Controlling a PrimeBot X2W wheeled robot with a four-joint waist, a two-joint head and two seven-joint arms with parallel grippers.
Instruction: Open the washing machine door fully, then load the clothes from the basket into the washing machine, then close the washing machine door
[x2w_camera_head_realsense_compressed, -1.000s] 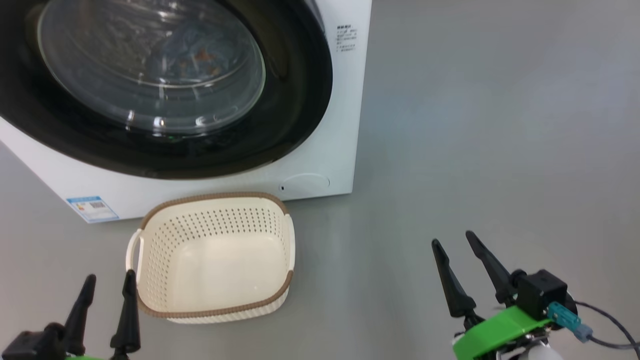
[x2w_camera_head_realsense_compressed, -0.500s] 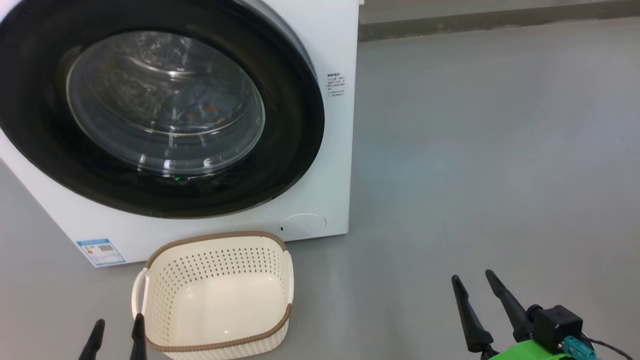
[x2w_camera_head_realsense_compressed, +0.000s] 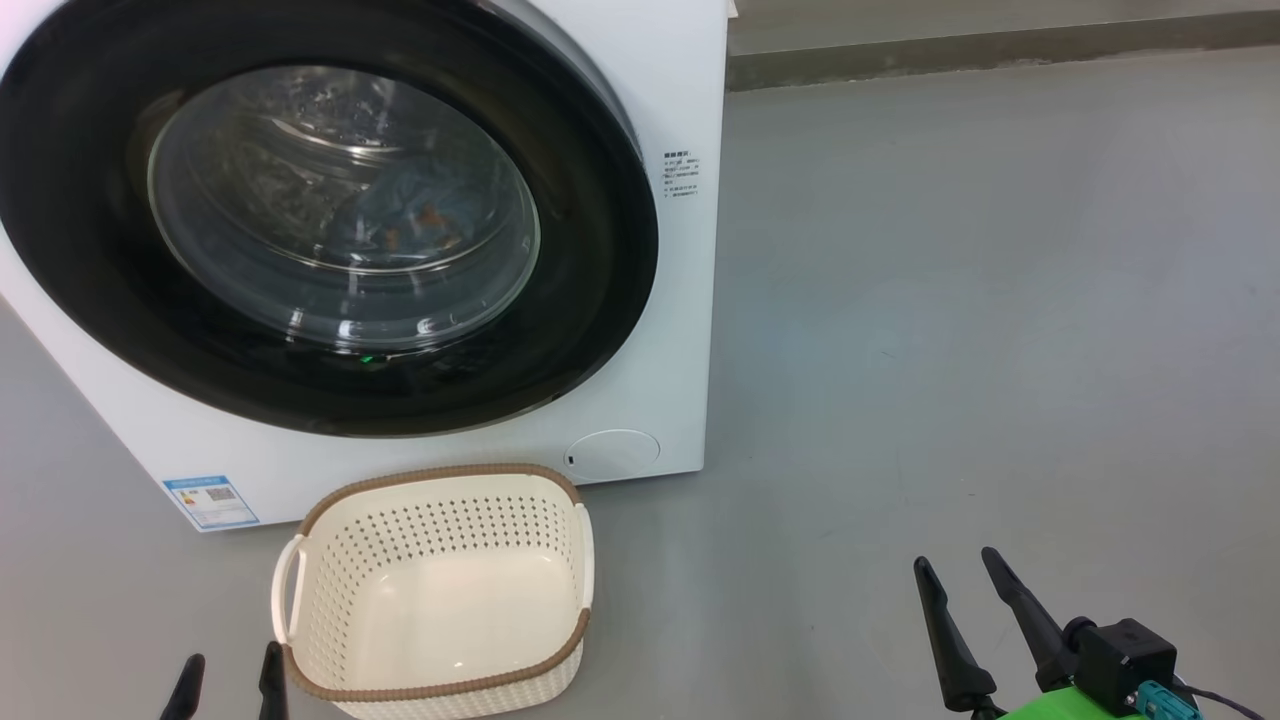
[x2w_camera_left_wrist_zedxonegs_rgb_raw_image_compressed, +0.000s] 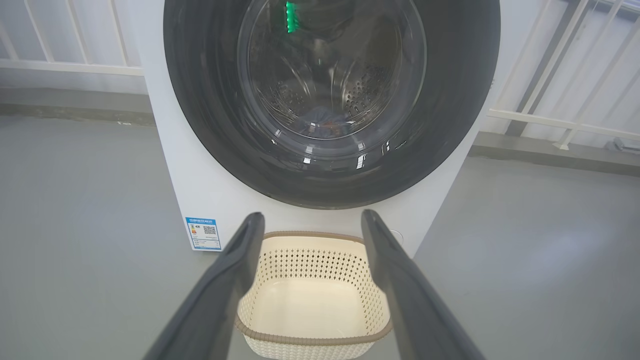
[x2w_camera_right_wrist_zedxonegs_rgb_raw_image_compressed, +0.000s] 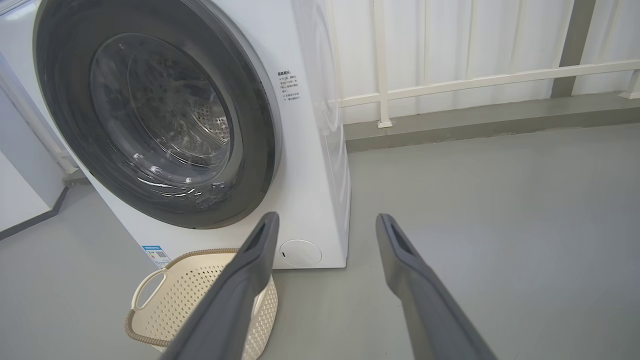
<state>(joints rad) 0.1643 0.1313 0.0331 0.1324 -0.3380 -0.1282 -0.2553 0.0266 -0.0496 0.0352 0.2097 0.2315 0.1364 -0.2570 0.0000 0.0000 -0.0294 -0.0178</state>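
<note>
The washing machine stands white at the upper left. Its door, black-rimmed with a bulging glass bowl, lies shut against the front. Through the glass I see the clothes, light blue with orange-brown prints, low in the drum. The cream basket sits on the floor in front of the machine with nothing in it. My left gripper is open just left of the basket, its fingers framing the basket's rim. My right gripper is open over bare floor well right of the basket.
A blue label and a round flap sit low on the machine's front. Grey floor spreads to the right. Behind it run a low kerb and a white railing.
The head camera has tilted up, so the machine, basket and both grippers sit lower in the picture. The door stays shut and both grippers stay open.
</note>
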